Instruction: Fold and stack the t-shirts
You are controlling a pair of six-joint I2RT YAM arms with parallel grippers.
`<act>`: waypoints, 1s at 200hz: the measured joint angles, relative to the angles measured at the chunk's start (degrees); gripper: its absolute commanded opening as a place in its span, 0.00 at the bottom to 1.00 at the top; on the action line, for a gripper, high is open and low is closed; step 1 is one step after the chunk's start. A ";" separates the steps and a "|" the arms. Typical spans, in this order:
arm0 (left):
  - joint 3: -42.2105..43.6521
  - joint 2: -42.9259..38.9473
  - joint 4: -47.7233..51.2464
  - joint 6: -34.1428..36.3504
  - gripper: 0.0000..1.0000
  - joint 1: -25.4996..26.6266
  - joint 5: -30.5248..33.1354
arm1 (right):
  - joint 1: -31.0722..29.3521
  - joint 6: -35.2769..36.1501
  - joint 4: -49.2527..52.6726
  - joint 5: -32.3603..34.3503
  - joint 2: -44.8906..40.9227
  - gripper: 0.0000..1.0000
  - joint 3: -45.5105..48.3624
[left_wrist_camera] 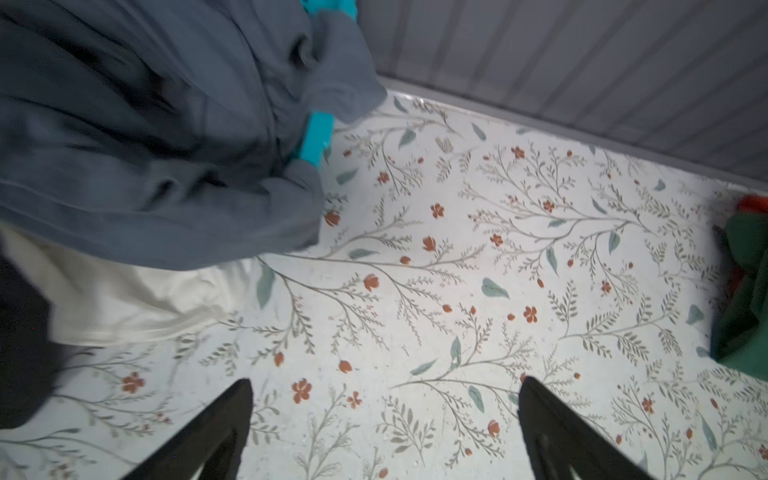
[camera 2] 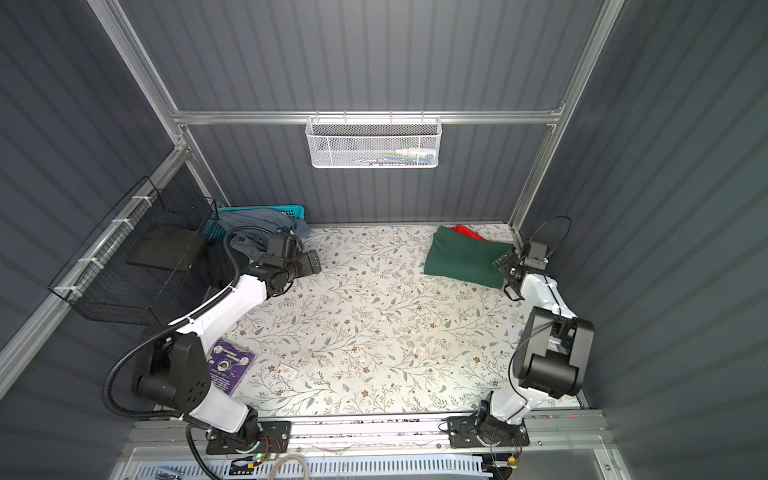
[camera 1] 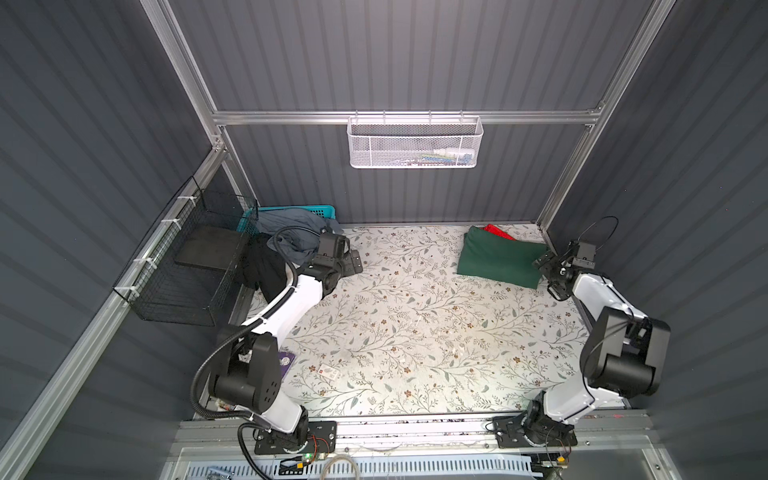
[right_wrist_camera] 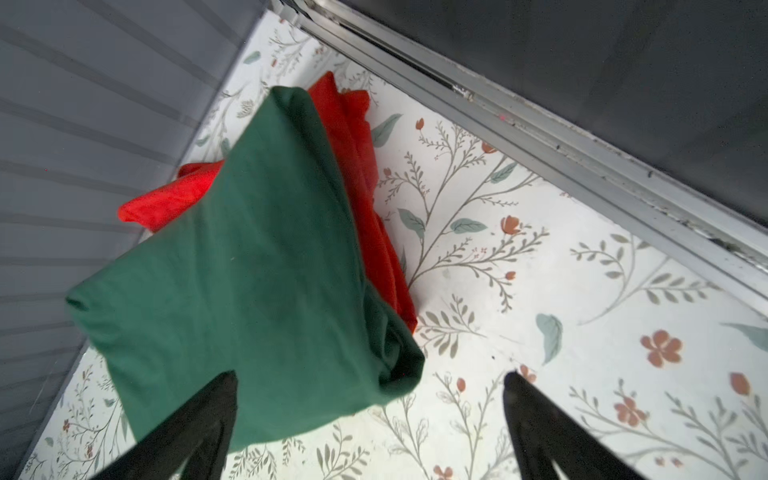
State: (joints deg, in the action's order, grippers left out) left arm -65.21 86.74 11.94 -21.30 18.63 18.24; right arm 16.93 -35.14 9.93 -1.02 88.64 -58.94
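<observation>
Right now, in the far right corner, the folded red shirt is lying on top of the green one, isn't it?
Not quite, it is the other way round. The folded green shirt lies on top, and the red shirt peeks out from beneath it, in that same far right corner. The right wrist view shows this most clearly.

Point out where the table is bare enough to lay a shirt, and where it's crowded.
Bare: the middle and near right of the table, between the grey clothes and teal basket far left and the green shirt on the red shirt far right. Crowded: both far corners; a purple card and small white card lie near left.
</observation>
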 measured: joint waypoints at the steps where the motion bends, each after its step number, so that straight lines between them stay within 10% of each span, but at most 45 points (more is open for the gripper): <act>1: 0.39 -0.26 -0.37 0.20 1.00 0.00 0.35 | -0.24 0.15 -0.35 0.11 -0.46 0.99 0.57; 93: 37.27 -6.60 -43.41 22.67 1.00 -2.73 16.22 | -5.62 10.14 -31.71 11.50 -17.03 0.99 31.95; 200: 43.98 10.69 -69.46 22.80 1.00 -11.43 4.90 | -9.90 20.92 -52.15 13.33 -11.63 0.99 37.97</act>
State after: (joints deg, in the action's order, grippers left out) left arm -21.23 97.43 -57.52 1.50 7.20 23.14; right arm 7.03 -14.22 -42.22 12.32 77.01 -20.97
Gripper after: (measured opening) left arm 0.997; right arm 0.991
